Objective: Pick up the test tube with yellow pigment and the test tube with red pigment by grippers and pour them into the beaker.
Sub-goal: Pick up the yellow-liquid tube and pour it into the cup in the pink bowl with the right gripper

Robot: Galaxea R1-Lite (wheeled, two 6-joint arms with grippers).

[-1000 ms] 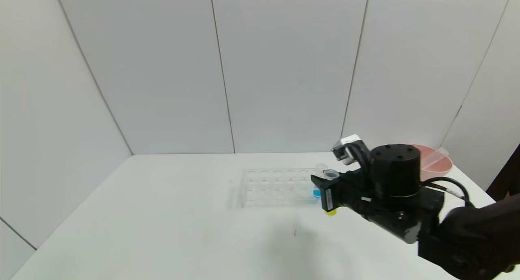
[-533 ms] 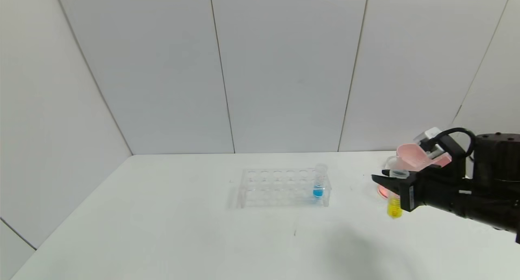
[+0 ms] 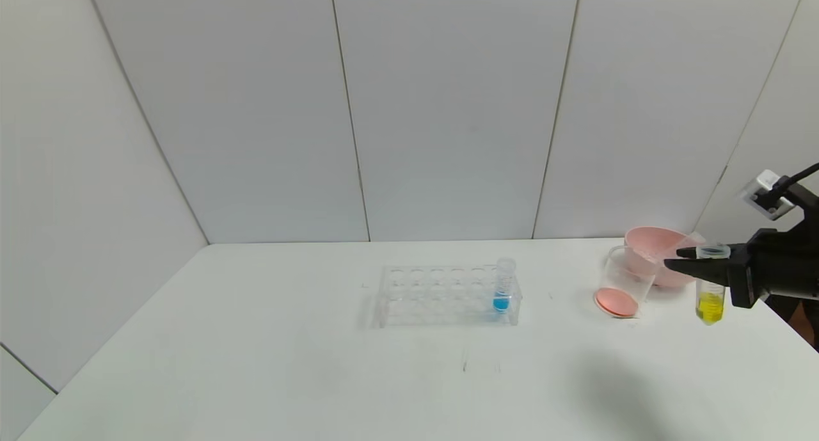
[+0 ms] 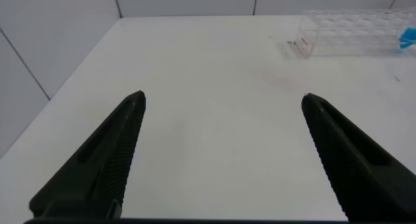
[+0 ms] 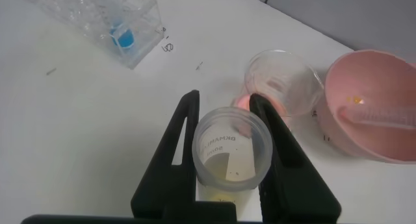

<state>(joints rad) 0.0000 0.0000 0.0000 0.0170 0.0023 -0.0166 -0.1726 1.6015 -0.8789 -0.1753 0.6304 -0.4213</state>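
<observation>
Fingers of the right gripper (image 3: 700, 269) clamped the test tube with yellow pigment (image 3: 710, 300) near its rim at the frame's right edge, upright, long axis vertical, mouth up. Just left stood the beaker (image 3: 624, 281), seemingly already holding red liquid, before the pink bowl (image 3: 659, 252). Carrying was still under way; next came tipping the mouth over that lip. Unladen, the left gripper (image 4: 221, 152) stood splayed.
</observation>
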